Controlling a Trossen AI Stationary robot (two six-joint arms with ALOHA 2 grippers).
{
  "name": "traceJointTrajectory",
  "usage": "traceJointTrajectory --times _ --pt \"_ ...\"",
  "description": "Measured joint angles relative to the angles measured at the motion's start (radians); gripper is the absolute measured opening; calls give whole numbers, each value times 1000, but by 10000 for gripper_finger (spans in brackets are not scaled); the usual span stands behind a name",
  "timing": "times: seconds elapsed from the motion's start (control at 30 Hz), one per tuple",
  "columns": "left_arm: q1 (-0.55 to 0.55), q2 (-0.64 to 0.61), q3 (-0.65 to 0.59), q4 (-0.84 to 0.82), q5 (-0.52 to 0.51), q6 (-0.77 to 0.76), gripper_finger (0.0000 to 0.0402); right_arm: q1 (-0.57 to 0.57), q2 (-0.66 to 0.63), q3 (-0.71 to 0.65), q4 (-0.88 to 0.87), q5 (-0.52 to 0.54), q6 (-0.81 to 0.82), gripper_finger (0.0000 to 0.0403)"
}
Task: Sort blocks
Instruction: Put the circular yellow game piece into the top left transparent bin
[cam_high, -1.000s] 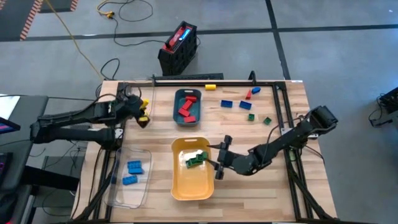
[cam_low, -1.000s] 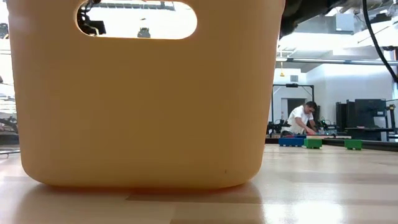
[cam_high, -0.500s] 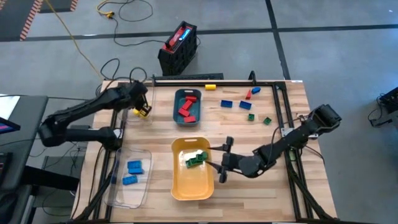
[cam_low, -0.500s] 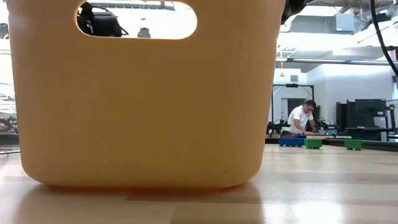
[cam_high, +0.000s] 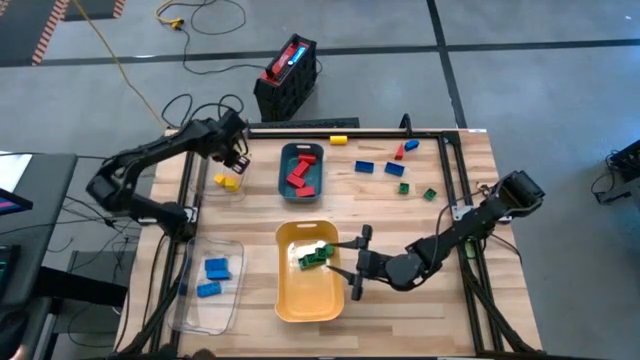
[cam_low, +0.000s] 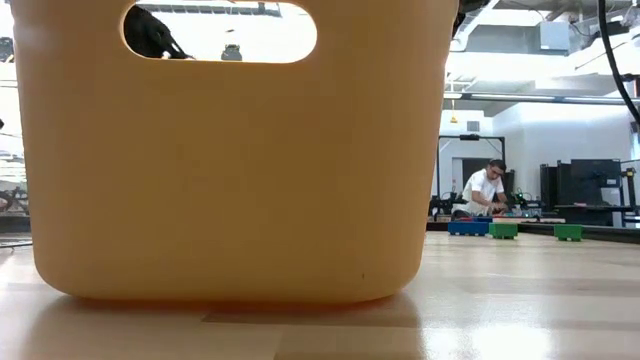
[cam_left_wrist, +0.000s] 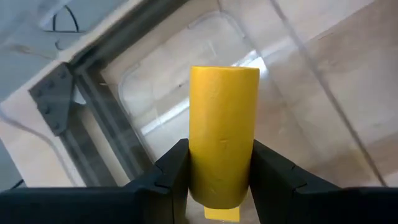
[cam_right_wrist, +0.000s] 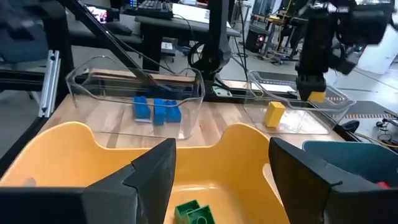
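The left claw (cam_high: 236, 157), clamped on a yellow block (cam_left_wrist: 222, 155), has swung from 9 toward 11 o'clock over a clear tray (cam_left_wrist: 186, 93). The right claw (cam_high: 352, 262) stays spread, empty, beside the yellow tray (cam_high: 300, 300).

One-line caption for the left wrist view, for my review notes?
Left gripper clamps a yellow block above a clear tray on the wooden table.

The yellow plastic tray (cam_high: 306, 300) is sitting at the wooden desk's (cam_high: 400, 310) near middle, the teal tray (cam_high: 283, 180) lying behind it, the clear tray (cam_high: 228, 296) to its left, loose small blocks (cam_high: 385, 167) lying far right.
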Motion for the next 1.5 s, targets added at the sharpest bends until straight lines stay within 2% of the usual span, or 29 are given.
traceJointTrajectory --times 0.13,0.33,0.47,0.6,0.7,0.8,0.87,0.97,1.07,1.3,1.5 --pt "39 87 19 -4 2 31 123 12 -3 0 1 0 0 265" --pt "84 162 23 -4 27 59 195 32 -6 0 -2 0 -2 265" --pt "92 158 22 -9 51 82 216 35 -6 0 -13 1 5 265" --pt "86 93 35 -32 52 124 217 35 -7 0 -23 7 5 265" --pt "57 -8 54 -22 64 157 218 33 -33 0 -64 46 -32 265" --pt "-3 -121 56 9 86 171 218 15 -126 0 -143 117 -107 265" --pt "-61 -185 56 16 85 156 218 -23 -212 1 -205 123 -123 265" --pt "-168 -271 29 50 83 125 219 -115 -320 2 -330 84 -124 265" --pt "-290 -340 -40 135 84 94 219 -257 -370 2 -464 -19 -120 265" --pt "-503 -448 -242 397 83 92 219 -679 -357 1 -697 -426 -84 265" --pt "-589 -475 -324 465 69 64 219 -958 -322 16 -756 -618 -198 265"
